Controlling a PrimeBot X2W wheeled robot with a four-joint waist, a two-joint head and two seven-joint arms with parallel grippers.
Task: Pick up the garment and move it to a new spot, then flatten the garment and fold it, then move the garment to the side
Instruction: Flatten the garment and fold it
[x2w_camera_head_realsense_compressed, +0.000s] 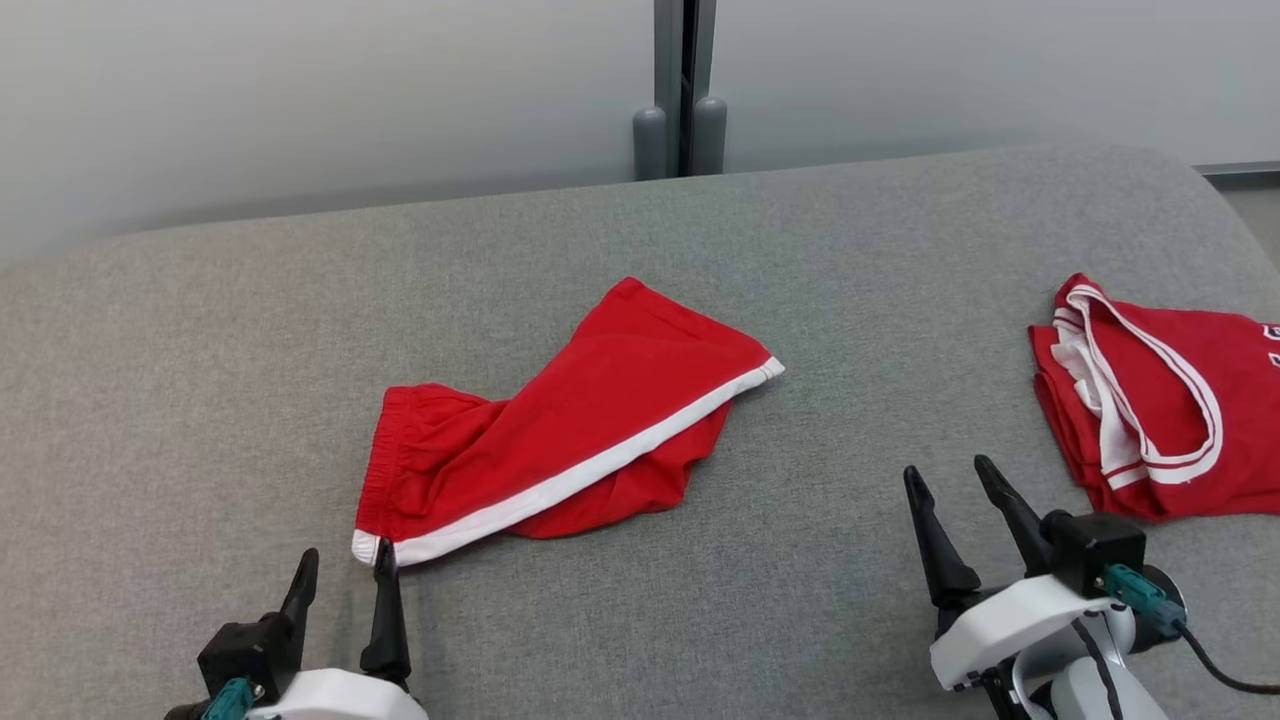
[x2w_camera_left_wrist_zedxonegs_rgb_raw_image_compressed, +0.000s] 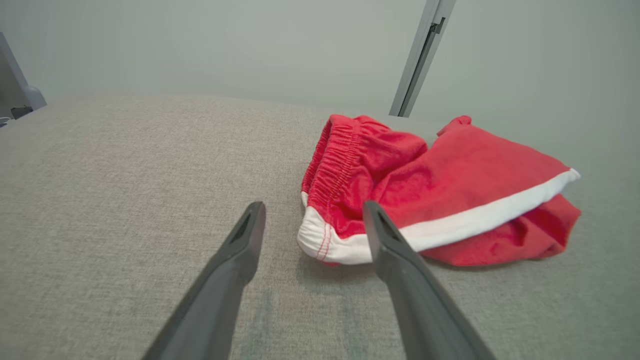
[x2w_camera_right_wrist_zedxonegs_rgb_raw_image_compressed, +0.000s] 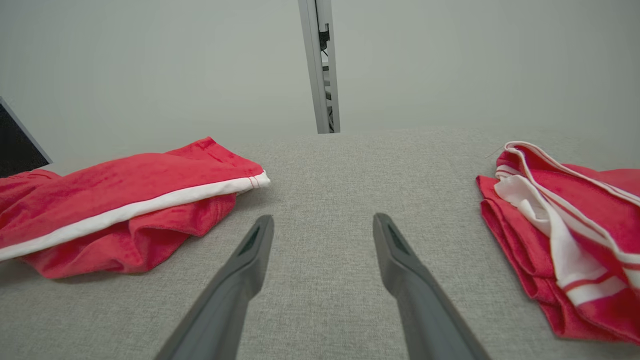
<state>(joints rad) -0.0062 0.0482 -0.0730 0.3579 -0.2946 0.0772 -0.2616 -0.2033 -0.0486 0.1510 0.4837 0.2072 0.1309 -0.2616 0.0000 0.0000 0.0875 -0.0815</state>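
Grey woven fabric covers the counter, where the red shorts lie crumpled near the middle, white stripe up. The left claw is spread open and empty, one fingertip just at the waistband corner. The right claw, also open and holding nothing, sits between the red shorts and a folded red jersey.
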